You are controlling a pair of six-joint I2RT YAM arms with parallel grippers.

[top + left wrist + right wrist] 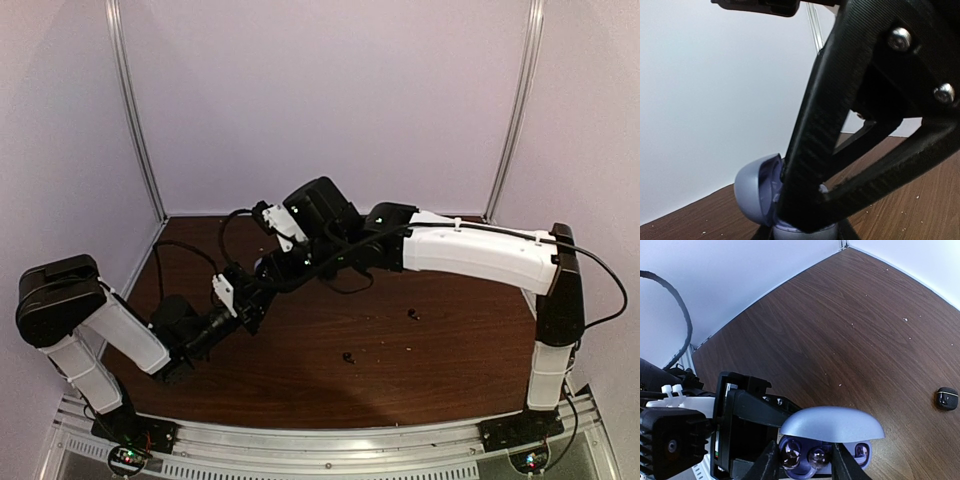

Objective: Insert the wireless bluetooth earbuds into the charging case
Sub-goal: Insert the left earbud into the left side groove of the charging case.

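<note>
2 black buds (413,314) lie near right; black case (946,398) apart; my left pincer (807,225) clamps the open lavender case (832,424), 2 shiny buds (790,456) inside; right pincer (805,470) narrowly parted.

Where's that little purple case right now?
The lavender case, lid open, is gripped by the left hand left of the middle of the table; in the right wrist view it sits at the bottom, between the fingers of the right hand.
</note>
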